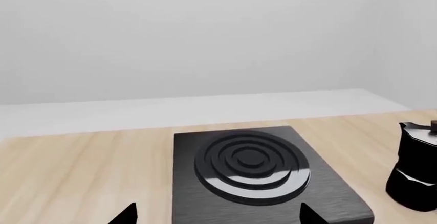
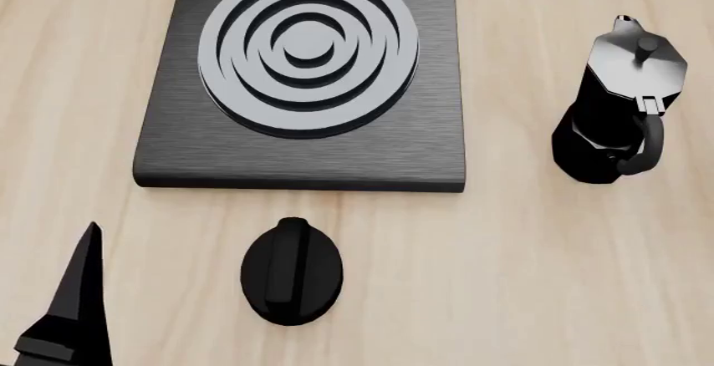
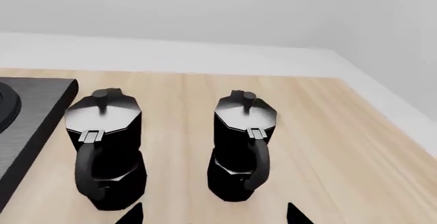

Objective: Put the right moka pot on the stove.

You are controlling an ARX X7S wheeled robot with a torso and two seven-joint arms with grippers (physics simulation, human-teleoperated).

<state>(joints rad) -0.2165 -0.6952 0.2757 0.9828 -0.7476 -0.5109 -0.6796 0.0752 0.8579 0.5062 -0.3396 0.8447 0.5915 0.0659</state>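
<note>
Head view: the stove (image 2: 301, 144) is cut off at the top edge, and only one pot (image 2: 611, 107) falls within frame. Left wrist view: that pot (image 1: 415, 168) is clipped by the edge. Each hand shows only fingertips (image 3: 131, 215), spread apart with nothing between them.

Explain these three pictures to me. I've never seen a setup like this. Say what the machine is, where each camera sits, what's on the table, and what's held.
It's a simulated two-armed robot. One camera looks down from its head; the others ride near each end effector.

On the wooden table lie a stove and a black knob. The right wrist view shows two moka pots: the right pot and the left pot beside the stove.

The left end effector and right end effector are open, holding nothing.
</note>
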